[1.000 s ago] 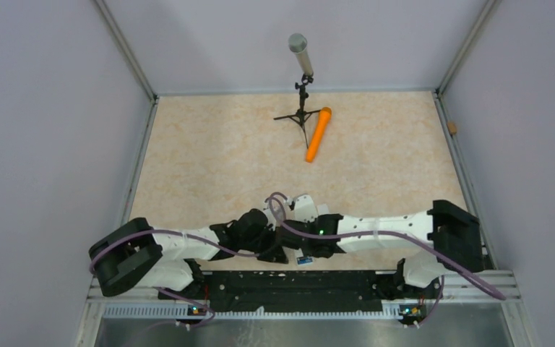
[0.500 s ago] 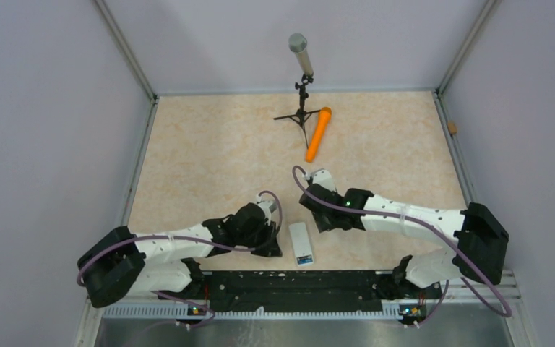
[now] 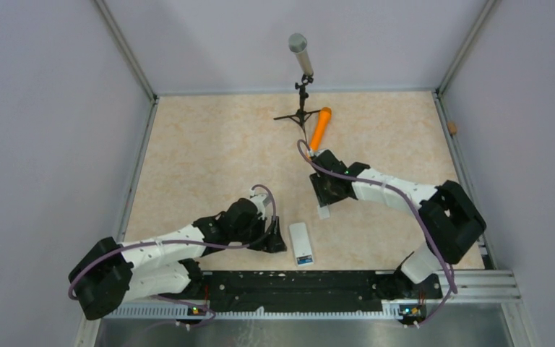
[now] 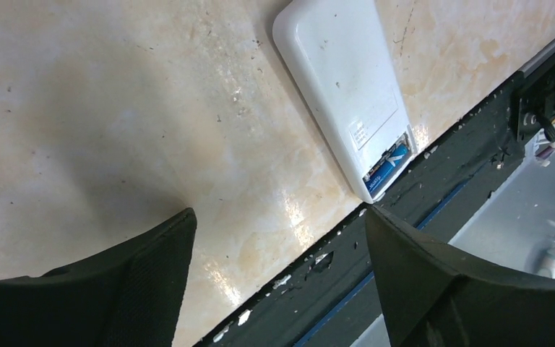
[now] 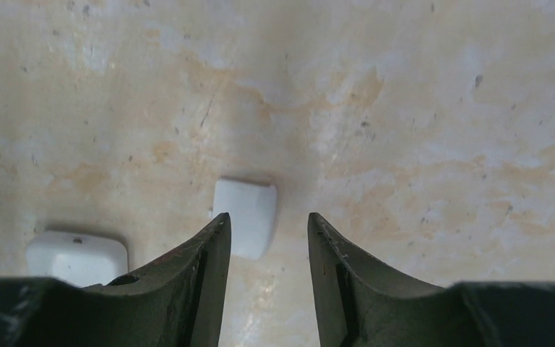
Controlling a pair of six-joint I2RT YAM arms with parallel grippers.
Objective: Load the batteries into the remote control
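Remote (image 3: 300,242) lies back-up at six o'clock on the counter (image 3: 209,159), blue showing in its open end — left pincer (image 4: 278,213) spread at its nine, right pincer (image 5: 267,217) spread above the cover (image 5: 244,217), likely to refit it.

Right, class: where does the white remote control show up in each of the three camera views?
Top external: the remote control lies near the bottom centre, just right of the left gripper.
Left wrist: upper centre, plain back up, one end by the black rail.
Right wrist: only a white rounded end at lower left, probably it.
Shared landmark: the black rail, in the top and left wrist views.
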